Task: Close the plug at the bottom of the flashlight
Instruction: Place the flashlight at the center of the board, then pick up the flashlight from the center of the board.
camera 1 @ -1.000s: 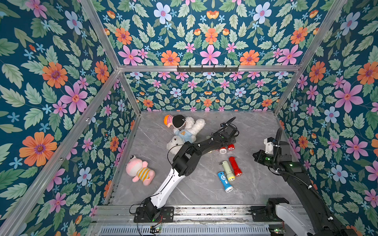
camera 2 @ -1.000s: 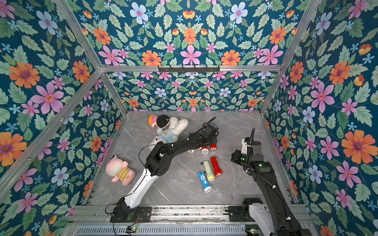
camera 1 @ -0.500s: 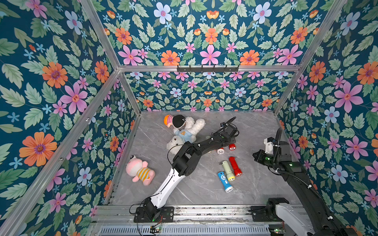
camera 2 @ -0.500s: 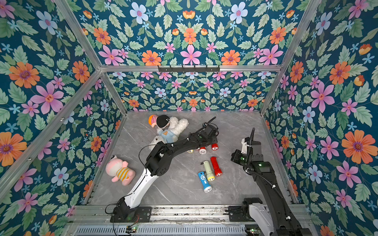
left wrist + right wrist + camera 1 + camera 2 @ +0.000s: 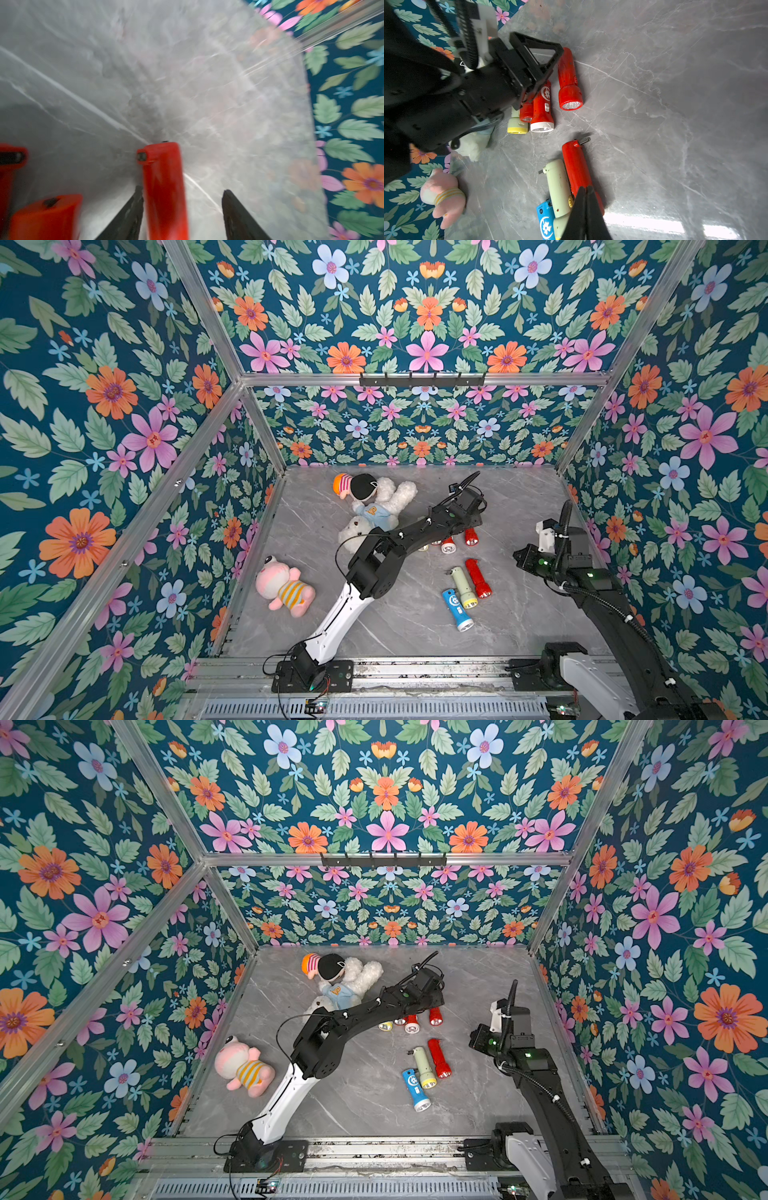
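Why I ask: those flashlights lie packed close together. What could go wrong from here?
1. The open left gripper straddles a red flashlight, one finger close against it; pulling away could drag or roll it.
2. A neighbouring red flashlight lies close beside and might get bumped.
3. The nearer red flashlight and the pale green one show plugs sticking out; the shut right gripper, aimed their way, could nudge them.

No words or numbers can be read. Round white signs sit on one red flashlight (image 5: 542, 104) and the blue flashlight (image 5: 546, 220).
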Controlling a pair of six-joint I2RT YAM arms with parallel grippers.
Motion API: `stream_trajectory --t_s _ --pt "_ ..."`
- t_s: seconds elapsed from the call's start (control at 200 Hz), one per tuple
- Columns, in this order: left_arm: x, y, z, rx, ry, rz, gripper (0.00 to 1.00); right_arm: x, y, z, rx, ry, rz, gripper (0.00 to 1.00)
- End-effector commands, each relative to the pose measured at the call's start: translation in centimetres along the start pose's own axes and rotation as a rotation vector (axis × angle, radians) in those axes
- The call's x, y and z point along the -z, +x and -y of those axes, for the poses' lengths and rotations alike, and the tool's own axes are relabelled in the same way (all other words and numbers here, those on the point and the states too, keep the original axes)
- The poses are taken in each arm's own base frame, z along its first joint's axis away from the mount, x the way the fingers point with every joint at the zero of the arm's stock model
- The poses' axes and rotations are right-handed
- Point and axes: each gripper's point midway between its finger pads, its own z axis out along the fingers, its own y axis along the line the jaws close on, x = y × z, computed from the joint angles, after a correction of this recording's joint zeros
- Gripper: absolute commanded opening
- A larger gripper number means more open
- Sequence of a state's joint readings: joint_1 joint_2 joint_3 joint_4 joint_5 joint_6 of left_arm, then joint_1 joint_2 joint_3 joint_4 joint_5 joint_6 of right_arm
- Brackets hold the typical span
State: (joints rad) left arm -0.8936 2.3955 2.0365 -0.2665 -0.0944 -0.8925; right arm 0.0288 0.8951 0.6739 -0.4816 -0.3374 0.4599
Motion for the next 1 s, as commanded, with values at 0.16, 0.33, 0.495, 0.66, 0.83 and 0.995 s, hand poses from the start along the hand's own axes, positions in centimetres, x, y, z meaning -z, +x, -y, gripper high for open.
stream_trajectory --t_s 0.16,0.33,0.495,0.66,0.83,0.995 --pt "8.7 -2.8 2.6 -0.094 0.062 0.107 0.66 0.1 -0.3 0.0 0.004 0.010 0.008 0.00" --pt "13.0 1.7 -1.4 -0.095 0.026 0.049 0.66 0.1 -0.6 0.2 0.011 0.023 0.015 0.00" --pt "16.2 7.9 -3.9 -0.106 0.013 -0.041 0.66 -0.1 -0.6 0.0 0.006 0.020 -0.003 0.00" --pt "17.3 13.1 -5.5 -0.087 0.024 -0.090 0.66 -0.4 -0.4 0.0 -0.001 0.015 -0.027 0.00" --pt "17.7 16.2 -6.5 -0.050 0.018 -0.122 0.66 -0.3 0.1 -0.1 0.004 0.005 -0.037 0.00" --pt "17.9 18.1 -6.1 -0.048 -0.001 -0.144 0.67 0.0 0.3 -0.3 0.008 -0.009 -0.030 0.00"
